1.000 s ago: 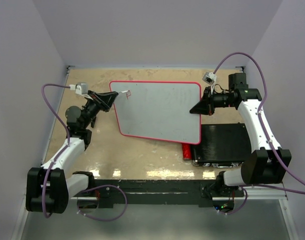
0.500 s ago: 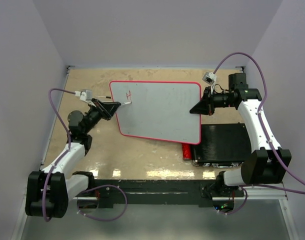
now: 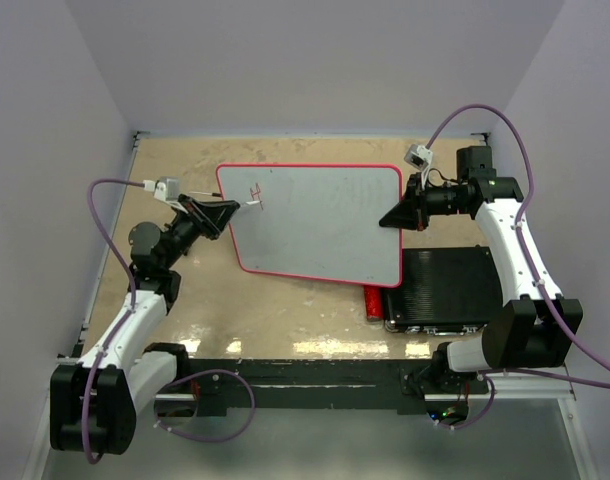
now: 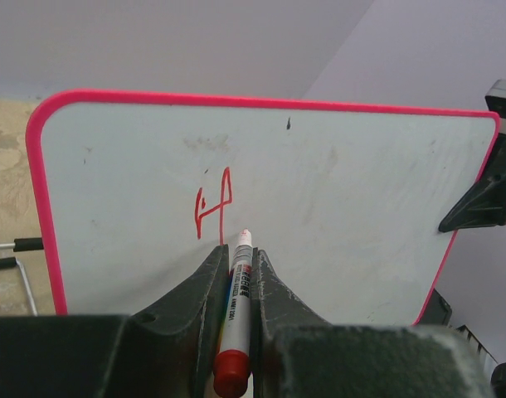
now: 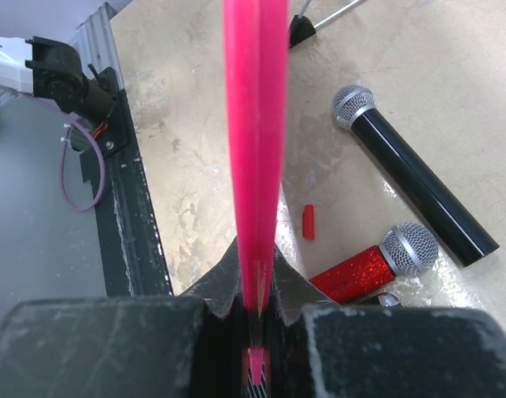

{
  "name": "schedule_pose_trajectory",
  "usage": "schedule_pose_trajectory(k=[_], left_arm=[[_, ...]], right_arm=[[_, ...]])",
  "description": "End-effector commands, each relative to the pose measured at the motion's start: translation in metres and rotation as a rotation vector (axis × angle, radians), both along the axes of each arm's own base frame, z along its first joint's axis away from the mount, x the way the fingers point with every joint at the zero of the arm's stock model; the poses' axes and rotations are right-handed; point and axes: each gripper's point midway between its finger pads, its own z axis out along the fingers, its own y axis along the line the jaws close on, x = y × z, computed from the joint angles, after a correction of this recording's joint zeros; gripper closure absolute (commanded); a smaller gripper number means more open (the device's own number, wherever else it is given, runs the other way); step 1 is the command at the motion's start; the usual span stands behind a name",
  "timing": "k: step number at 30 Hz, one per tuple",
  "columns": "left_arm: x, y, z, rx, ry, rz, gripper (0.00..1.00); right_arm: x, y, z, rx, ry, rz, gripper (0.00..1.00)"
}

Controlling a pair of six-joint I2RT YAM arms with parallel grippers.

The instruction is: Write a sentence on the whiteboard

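Observation:
The whiteboard (image 3: 320,225), white with a thin red frame, is held tilted above the table. My right gripper (image 3: 393,217) is shut on its right edge, and the right wrist view shows the red edge (image 5: 255,124) running between the jaws of that gripper (image 5: 255,265). My left gripper (image 4: 239,265) is shut on a white marker (image 4: 235,303) with a red end. The marker's tip is at the board just below and right of a red letter "H" (image 4: 213,203). That letter is all of the sentence that shows. From above, the left gripper (image 3: 230,212) is at the board's upper left, by the "H" (image 3: 255,190).
A black ribbed case (image 3: 450,290) lies under the board's right corner. Beneath the board lie a red glitter microphone (image 5: 369,267), a black microphone (image 5: 415,192) and a small red cap (image 5: 308,221). Thin metal rods (image 4: 4,247) lie left of the board.
The red "H" at the board's upper left has gained its right stroke. My left gripper has moved down from the board's top corner with the marker. The right arm has not moved.

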Motion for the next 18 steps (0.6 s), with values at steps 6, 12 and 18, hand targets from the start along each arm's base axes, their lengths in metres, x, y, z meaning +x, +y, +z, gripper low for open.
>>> schedule_pose_trajectory(k=[6, 12, 18], left_arm=[[0.005, 0.001, 0.032, 0.016, -0.093, 0.016, 1.0], [0.012, 0.002, 0.026, 0.037, -0.074, 0.023, 1.0], [0.016, 0.002, 0.023, 0.036, -0.07, 0.025, 1.0]], right_arm=[[-0.001, 0.004, 0.013, 0.004, -0.078, 0.031, 1.0], [-0.001, 0.004, 0.013, 0.004, -0.078, 0.029, 1.0], [-0.001, 0.004, 0.012, 0.004, -0.075, 0.03, 1.0]])
